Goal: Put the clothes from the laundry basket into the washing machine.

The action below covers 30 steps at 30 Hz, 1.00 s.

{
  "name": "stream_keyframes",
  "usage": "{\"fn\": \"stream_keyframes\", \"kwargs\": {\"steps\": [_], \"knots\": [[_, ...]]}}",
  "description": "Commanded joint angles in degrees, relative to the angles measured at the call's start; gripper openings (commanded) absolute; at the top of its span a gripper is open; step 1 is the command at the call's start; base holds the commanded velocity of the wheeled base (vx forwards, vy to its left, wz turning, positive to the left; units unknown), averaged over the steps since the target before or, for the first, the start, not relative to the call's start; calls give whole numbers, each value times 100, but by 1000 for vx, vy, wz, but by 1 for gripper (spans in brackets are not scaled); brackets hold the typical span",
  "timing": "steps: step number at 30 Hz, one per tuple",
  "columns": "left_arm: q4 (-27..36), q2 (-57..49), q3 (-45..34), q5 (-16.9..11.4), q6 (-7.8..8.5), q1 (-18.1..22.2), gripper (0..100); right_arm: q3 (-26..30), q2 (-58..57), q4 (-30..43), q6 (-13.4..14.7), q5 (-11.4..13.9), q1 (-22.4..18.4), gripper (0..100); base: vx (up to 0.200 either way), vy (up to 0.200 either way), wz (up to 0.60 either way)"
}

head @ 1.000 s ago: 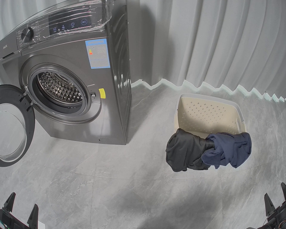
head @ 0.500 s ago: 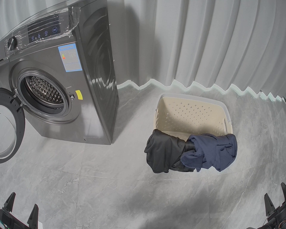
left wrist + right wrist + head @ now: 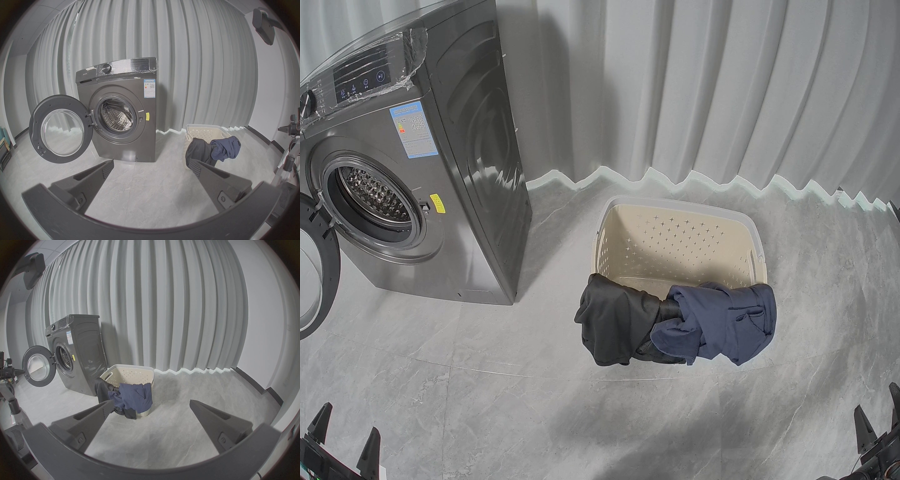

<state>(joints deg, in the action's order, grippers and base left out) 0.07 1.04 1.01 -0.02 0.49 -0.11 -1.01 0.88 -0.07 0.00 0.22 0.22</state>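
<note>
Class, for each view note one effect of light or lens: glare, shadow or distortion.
Head view: glare streaks the side of the washer, and its shadow falls toward the basket. Left wrist view: the fisheye bows the curtain; corners go black. Right wrist view: same bowing, same black corners.

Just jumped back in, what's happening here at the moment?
Nothing is being handled yet. The left gripper and the right gripper are both open and empty. A black garment and a navy garment hang over the near rim of the laundry basket on the floor. The washing machine stands on the robot's left, its door swung open.
</note>
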Motion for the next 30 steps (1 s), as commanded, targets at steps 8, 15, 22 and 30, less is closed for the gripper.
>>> {"fn": "stream_keyframes", "kwargs": {"steps": [8, 15, 22, 30], "knots": [[1, -95, -92, 2, -14, 2, 100, 101, -70, -1, 0, 4, 4, 100, 0, -150, 0], [1, -95, -92, 2, -14, 2, 100, 101, -70, -1, 0, 4, 4, 100, 0, 0, 0], [1, -95, -92, 2, -22, 2, 100, 101, -61, -1, -9, 4, 4, 100, 114, 0, 0], [1, -86, -92, 2, -22, 2, 100, 101, -61, -1, -9, 4, 4, 100, 50, 0, 0]]}}
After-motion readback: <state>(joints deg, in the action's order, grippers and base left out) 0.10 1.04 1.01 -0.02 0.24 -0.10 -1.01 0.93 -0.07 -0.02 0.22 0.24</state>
